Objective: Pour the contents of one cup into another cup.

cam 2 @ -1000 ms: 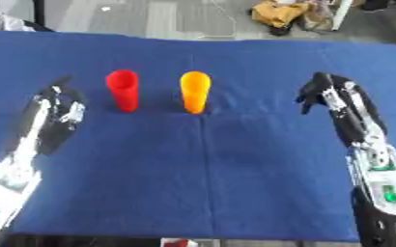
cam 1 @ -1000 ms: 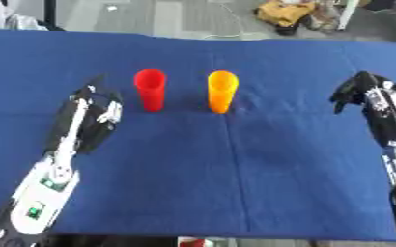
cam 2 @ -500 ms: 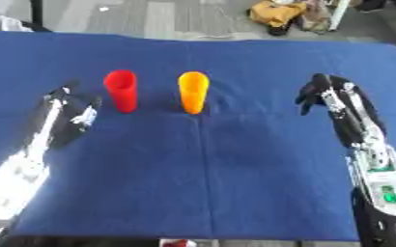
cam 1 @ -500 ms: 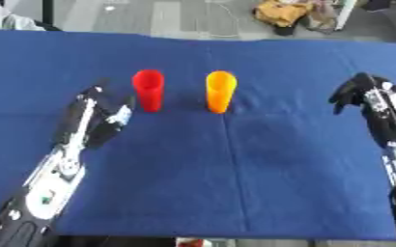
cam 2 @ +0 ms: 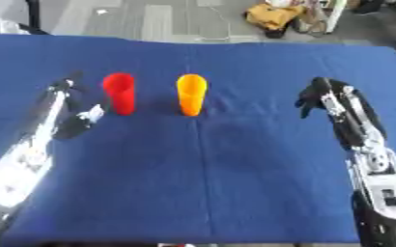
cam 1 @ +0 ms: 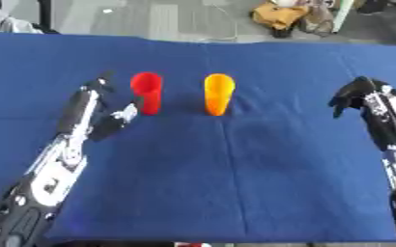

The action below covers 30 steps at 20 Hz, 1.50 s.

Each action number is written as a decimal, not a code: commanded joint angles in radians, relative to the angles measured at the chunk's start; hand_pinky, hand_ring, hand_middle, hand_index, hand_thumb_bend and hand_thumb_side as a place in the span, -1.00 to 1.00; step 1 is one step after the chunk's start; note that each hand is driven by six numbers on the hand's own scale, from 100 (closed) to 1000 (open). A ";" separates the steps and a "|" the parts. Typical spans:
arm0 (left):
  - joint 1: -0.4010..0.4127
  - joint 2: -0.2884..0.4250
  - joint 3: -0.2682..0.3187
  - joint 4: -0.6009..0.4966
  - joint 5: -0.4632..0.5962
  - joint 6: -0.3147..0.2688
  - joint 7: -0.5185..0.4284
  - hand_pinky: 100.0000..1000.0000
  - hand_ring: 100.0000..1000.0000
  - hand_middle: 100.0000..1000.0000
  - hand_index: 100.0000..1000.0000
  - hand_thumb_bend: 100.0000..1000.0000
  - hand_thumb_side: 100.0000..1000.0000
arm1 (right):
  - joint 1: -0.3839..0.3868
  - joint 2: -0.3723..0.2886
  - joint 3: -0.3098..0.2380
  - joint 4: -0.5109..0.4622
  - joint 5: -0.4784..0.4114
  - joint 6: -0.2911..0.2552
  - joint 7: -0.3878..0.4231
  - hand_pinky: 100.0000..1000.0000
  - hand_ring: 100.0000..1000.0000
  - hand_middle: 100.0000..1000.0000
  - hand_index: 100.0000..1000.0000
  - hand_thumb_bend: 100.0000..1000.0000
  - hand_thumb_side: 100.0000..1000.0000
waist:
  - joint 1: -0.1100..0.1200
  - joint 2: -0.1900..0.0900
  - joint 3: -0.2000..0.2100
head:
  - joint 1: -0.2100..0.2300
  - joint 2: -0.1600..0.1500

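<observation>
So there's a table covered in a plain blue cloth [cam 1: 235, 173], and two tall plastic cups standing upright on it towards the far side, left of centre; the red plastic cup [cam 1: 147, 92] is on the left and the orange plastic cup [cam 1: 218, 93] is just to its right, close together but with a clear gap, not touching; can't see down into either one, so no idea what's in them. The robot's left hand [cam 1: 100, 111] reaches in from the near left and sits right beside the red cup on its left; it's spread open, fingers pointing away to the far side along the cup's left, thumb sticking out towards the lower part of the cup; the thumb tip looks like it's at the cup wall or a hair off it, honestly can't tell which; either way nothing is wrapped round the cup and the hand isn't holding anything. The robot's right hand [cam 2: 319, 96] is way over on the right, well apart from both cups; its fingers are curled downwards a bit towards the cloth and there's nothing in it; the fingertips are well above the cloth, not touching it. Beyond the far edge of the table there's grey floor with a tan bag [cam 1: 286, 17] lying on it.
</observation>
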<state>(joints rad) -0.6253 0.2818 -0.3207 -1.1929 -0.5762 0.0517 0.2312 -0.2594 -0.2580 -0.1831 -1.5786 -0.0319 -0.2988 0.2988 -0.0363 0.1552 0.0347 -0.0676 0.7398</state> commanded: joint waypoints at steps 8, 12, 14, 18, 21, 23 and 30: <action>-0.058 0.022 0.003 0.026 0.000 0.024 0.026 -0.22 -0.13 0.27 1.00 -0.22 0.23 | -0.018 -0.006 0.003 -0.010 -0.002 -0.003 0.007 -0.46 -0.12 -0.52 -0.06 -0.51 0.54 | -0.003 0.000 -0.017 | 0.003 -0.023; -0.074 0.025 -0.003 0.030 -0.003 0.008 0.037 -0.22 -0.13 0.27 1.00 -0.20 0.18 | -0.022 -0.004 0.004 -0.011 -0.002 -0.003 0.009 -0.46 -0.12 -0.52 -0.06 -0.51 0.54 | -0.004 0.007 -0.024 | 0.003 -0.027; -0.082 0.026 -0.008 0.032 -0.006 -0.001 0.037 -0.22 -0.13 0.27 1.00 -0.21 0.16 | -0.023 -0.003 0.004 -0.011 -0.002 -0.003 0.010 -0.46 -0.12 -0.52 -0.06 -0.51 0.54 | -0.004 0.010 -0.027 | 0.002 -0.029; -0.094 0.026 -0.014 0.040 -0.015 -0.015 0.032 -0.22 -0.12 0.28 1.00 -0.22 0.15 | -0.026 0.000 0.005 -0.011 -0.001 -0.003 0.012 -0.46 -0.12 -0.52 -0.06 -0.51 0.54 | -0.004 0.016 -0.033 | 0.002 -0.032; -0.102 0.027 -0.017 0.046 -0.028 -0.020 0.029 -0.23 -0.12 0.28 1.00 -0.24 0.14 | -0.028 0.001 0.006 -0.012 0.000 -0.003 0.013 -0.46 -0.12 -0.52 -0.06 -0.50 0.54 | -0.004 0.021 -0.037 | 0.001 -0.034; -0.106 0.027 -0.018 0.051 -0.037 -0.023 0.029 -0.23 -0.12 0.28 1.00 -0.25 0.13 | -0.029 0.002 0.006 -0.012 0.000 -0.003 0.014 -0.46 -0.12 -0.52 -0.06 -0.50 0.54 | -0.005 0.024 -0.041 | 0.000 -0.037; -0.117 0.028 -0.017 0.066 -0.051 -0.026 0.037 -0.24 -0.14 0.27 0.99 -0.30 0.14 | -0.034 0.008 0.008 -0.012 0.002 -0.005 0.018 -0.46 -0.12 -0.52 -0.06 -0.50 0.55 | -0.008 0.039 -0.053 | 0.000 -0.045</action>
<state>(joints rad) -0.7162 0.2906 -0.3406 -1.1178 -0.6194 0.0280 0.2633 -0.2814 -0.2402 -0.1737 -1.5785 -0.0320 -0.3024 0.3128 -0.0448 0.2083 -0.0164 -0.0650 0.7085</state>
